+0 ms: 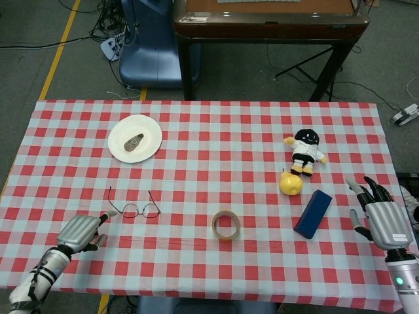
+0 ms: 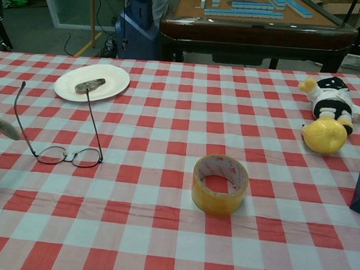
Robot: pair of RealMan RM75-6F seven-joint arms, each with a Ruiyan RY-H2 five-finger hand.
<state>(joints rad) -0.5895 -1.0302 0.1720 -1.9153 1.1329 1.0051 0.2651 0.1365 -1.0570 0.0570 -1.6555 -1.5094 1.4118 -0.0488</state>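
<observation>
Your left hand [image 1: 80, 230] empty, fingers apart, just left of glasses [image 1: 134, 208]; glasses lie on worktop [image 1: 216, 150], temples unfolded; your right hand [image 1: 382, 218] spread, empty, near blue box [image 1: 313, 213].

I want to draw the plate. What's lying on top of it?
On the white plate lies one small grey-brown thing, long and flattish. What it is cannot be told. The patch of plate under it is covered; the rest shows bare.
</observation>
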